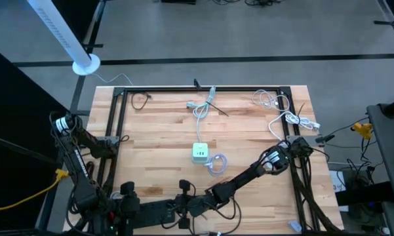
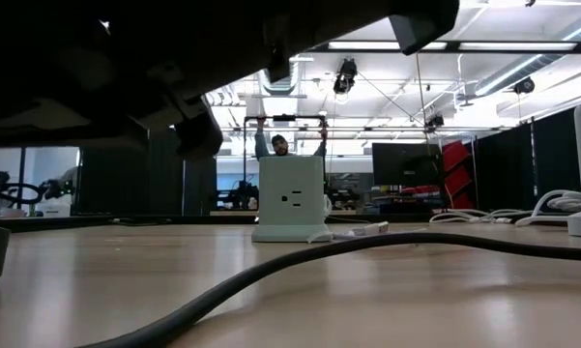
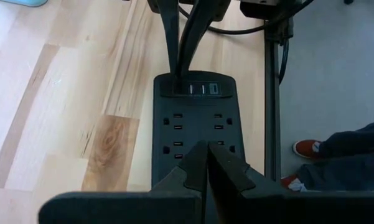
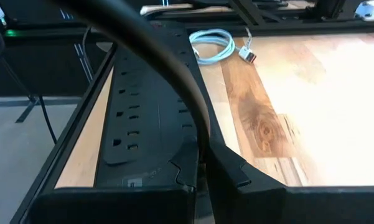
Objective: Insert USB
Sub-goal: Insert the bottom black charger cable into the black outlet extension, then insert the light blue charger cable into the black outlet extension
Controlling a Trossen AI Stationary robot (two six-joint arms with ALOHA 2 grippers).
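Observation:
A black power strip [image 3: 196,124] lies along the table's near edge, with a row of USB ports [image 3: 199,89] at one end. My left gripper [image 3: 205,158] hangs shut above the strip's middle, touching nothing. My right gripper [image 4: 202,171] is shut low over the strip's [image 4: 143,106] port end, where a thick black cord [image 4: 168,68] runs down into its fingertips. A pale blue coiled cable [image 4: 213,46] with a silver USB plug [image 4: 249,55] lies on the wood by the strip's other end. A pale green charger cube [image 1: 199,153] stands mid-table with another coiled cable [image 1: 216,164] beside it. My right gripper stands slanting down with the thick black cord [image 4: 196,127] between its fingers at the strip's port end.
White cables [image 1: 202,106] [image 1: 274,100] and a white power strip [image 1: 303,122] lie toward the far edge. A black metal frame [image 1: 203,90] rims the table. The thick cord [image 2: 367,246] crosses the low view's foreground. A person [image 2: 280,145] stands in the room beyond the table, and a red shoe [image 3: 311,148] shows on the floor off the near edge.

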